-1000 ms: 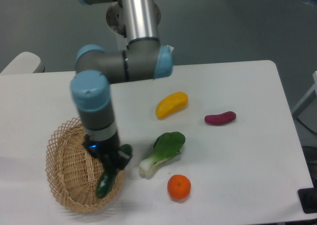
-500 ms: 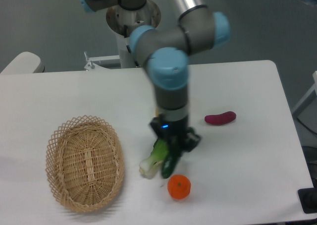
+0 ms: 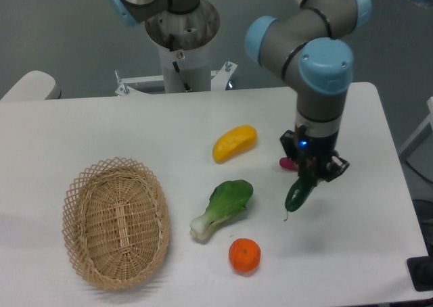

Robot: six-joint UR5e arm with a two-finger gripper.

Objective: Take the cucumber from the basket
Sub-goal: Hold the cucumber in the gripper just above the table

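Resting nearest, oval woven wicker basket [image 3: 116,222] with lattice rim, on white surface [image 3: 101,131]. Farther right, gripper [image 3: 311,172] clenched on upper end of glossy, dark green cucumber [image 3: 298,193], hanging tilted, well apart from basket.

white table [image 3: 101,131], wicker basket [image 3: 115,222], bok choy [image 3: 223,207], orange [image 3: 244,255], yellow vegetable [image 3: 235,143]
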